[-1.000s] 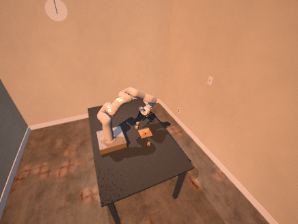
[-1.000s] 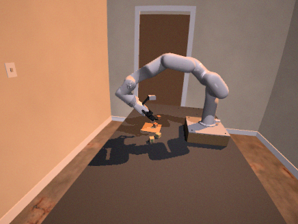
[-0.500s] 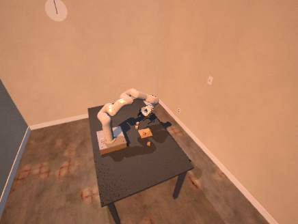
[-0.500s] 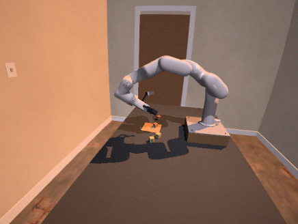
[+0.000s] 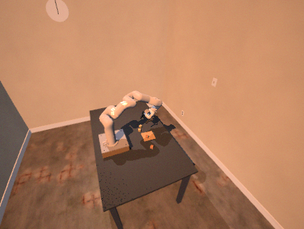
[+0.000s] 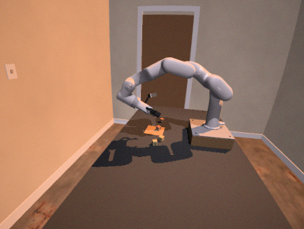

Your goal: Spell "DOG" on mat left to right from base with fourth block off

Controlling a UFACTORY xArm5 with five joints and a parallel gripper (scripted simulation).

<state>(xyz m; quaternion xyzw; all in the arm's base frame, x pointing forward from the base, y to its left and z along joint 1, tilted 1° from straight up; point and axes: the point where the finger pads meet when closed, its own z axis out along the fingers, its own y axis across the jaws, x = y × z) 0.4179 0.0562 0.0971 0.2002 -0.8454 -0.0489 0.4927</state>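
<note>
The orange mat [image 5: 149, 136] lies flat on the dark table and also shows in the exterior view [image 6: 154, 130]. One small block [image 6: 157, 128] sits on the mat. Two blocks lie close together on the table off one edge of the mat [image 5: 139, 128], and they also show in the exterior view [image 6: 157, 140]. A fourth block [image 5: 151, 146] lies off the opposite edge and also shows in the exterior view [image 6: 160, 120]. The letters are too small to read. My gripper [image 6: 152, 104] is open and empty, raised above the table beside the mat, and it also shows in the top view [image 5: 149, 113].
The robot's base box [image 5: 113, 146] stands at one long edge of the table, beside the mat. A wall runs close along the table's opposite side.
</note>
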